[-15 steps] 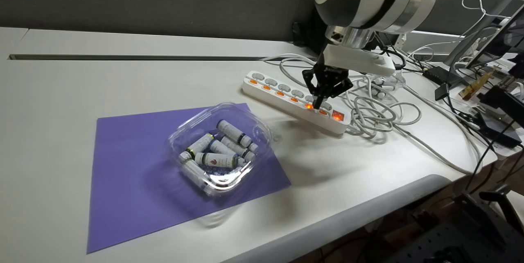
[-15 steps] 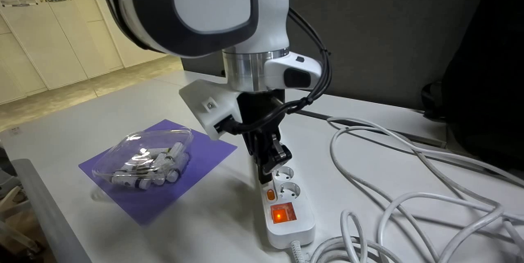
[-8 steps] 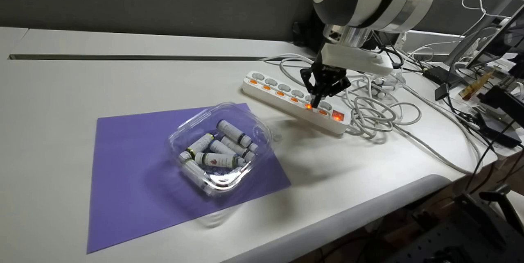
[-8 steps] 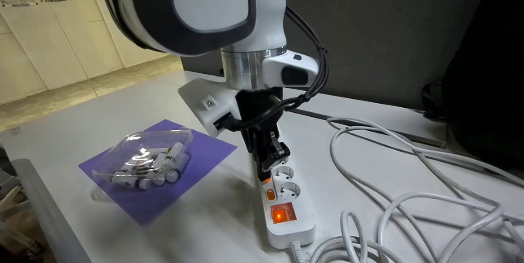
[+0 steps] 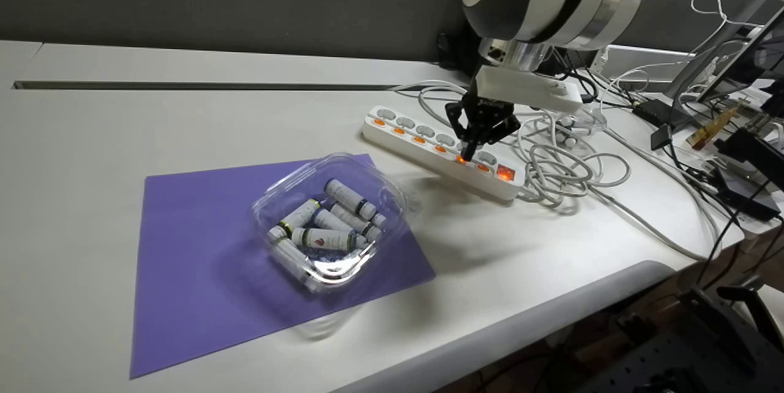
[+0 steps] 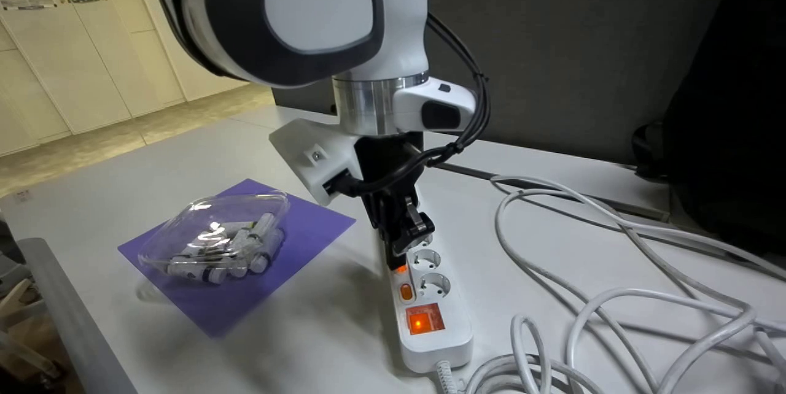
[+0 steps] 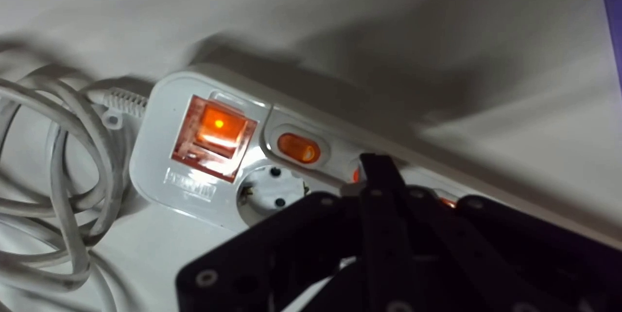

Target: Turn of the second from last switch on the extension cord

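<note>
White table spans both exterior views. Arm comes in from above, bent at the wrist, last link near vertical, pointing down. Purple sheet flat on the front-edge side. The extension cord lies face up between back and front edges, off the sheet, toward the table's rounded front corner. Long axis runs diagonal in an exterior view: cable end points at that corner, far end slants off toward the back edge; switch row on the front-edge side. White-grey cable coils just beside the cable end. Clear container sits on the sheet, bottles lying inside. The gripper points down, fingers pressed together, tips at the second oval switch from the cable end; can't tell if touching. That switch glows, partly hidden in the wrist view. Main switch at the cable end glows too; first oval switch, between them, looks dull.
</note>
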You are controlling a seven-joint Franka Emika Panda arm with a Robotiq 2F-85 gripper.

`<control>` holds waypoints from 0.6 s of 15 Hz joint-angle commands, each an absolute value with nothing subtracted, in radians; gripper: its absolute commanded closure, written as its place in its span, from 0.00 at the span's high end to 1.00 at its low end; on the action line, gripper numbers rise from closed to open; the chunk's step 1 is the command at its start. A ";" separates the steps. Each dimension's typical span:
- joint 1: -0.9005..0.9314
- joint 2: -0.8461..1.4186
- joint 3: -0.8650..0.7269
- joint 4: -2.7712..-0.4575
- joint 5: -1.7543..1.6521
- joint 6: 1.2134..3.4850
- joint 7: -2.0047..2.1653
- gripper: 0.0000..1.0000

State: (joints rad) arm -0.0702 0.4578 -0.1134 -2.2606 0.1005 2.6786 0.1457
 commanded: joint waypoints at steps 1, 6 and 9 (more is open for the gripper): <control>-0.067 0.491 -0.113 -2.222 0.106 2.672 0.174 0.00; -0.062 0.508 -0.117 -2.205 0.101 2.664 0.183 0.00; -0.061 0.521 -0.118 -2.189 0.100 2.638 0.190 0.00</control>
